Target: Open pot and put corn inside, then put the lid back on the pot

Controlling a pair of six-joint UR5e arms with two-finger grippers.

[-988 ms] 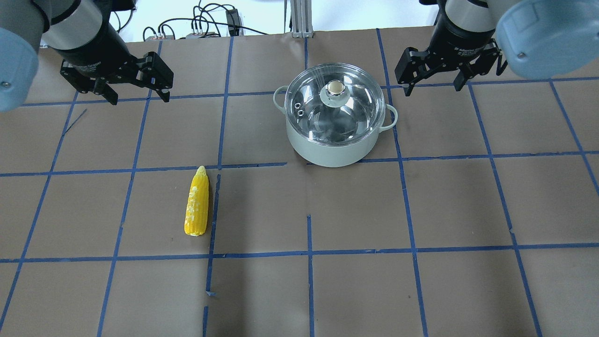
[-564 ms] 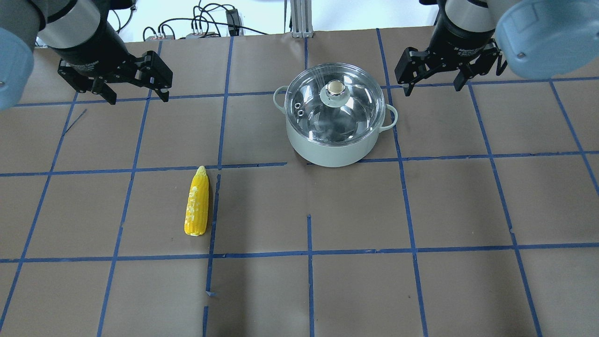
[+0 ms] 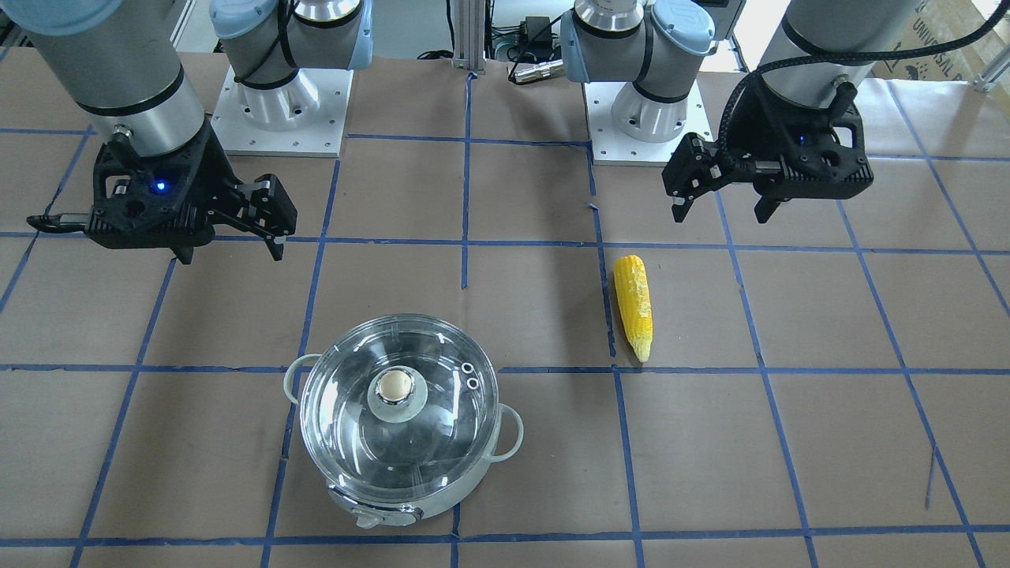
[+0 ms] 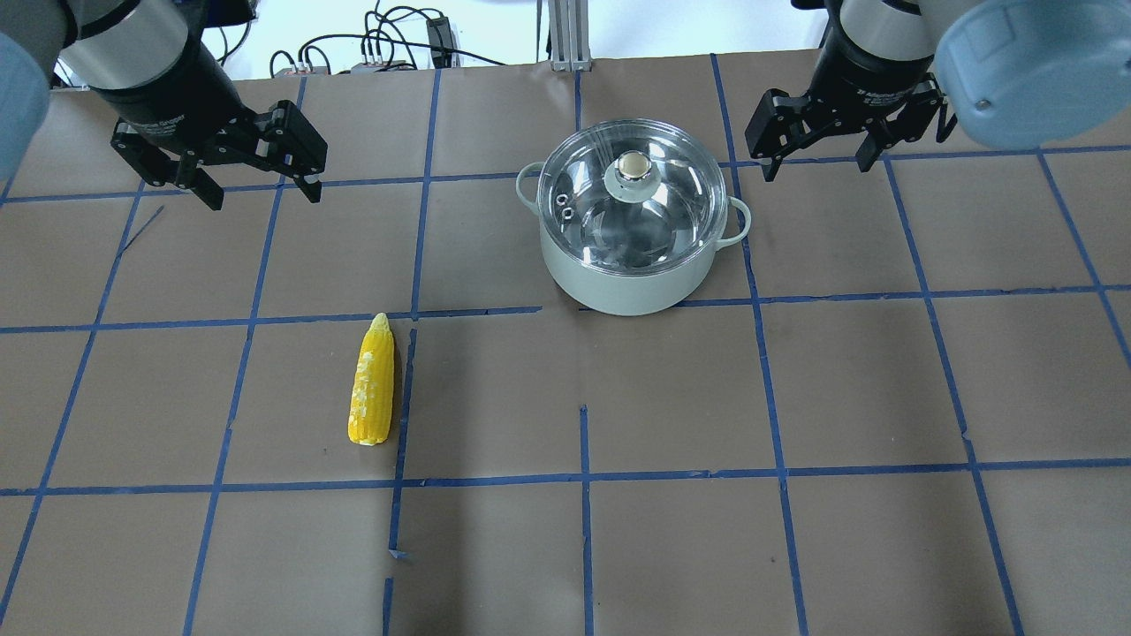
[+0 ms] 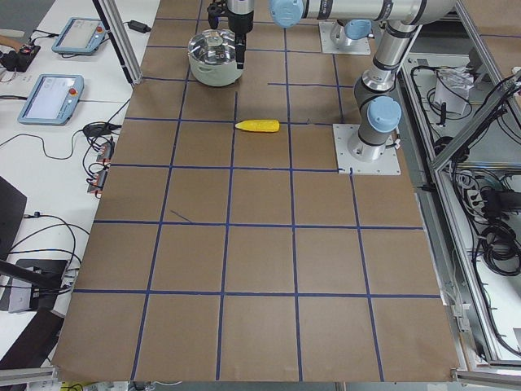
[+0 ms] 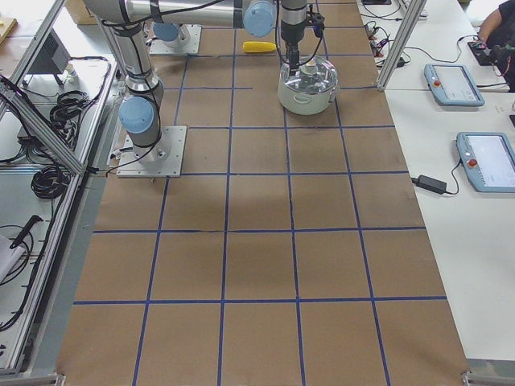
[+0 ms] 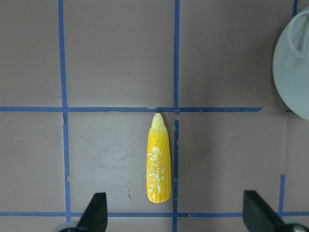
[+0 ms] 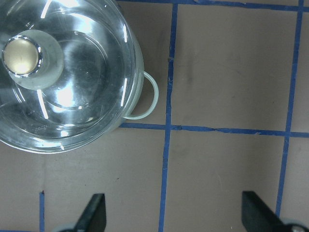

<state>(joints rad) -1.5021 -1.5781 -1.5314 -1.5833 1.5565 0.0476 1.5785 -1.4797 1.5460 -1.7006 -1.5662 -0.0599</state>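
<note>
While the right hand stays put, the left hand has edged slightly; both gape wide, empty.

We list: pot, matt pale wall, shiny metal inside; lid, clear glossy glass; corn, bumpy yellow; surface, matt brown paper

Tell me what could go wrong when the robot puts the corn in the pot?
The lid is glass and its knob is small and round, so it might slip from the right pincer and crack. The corn looks shorter than the pot is wide, but on end it might stick up and keep the lid from closing.
</note>
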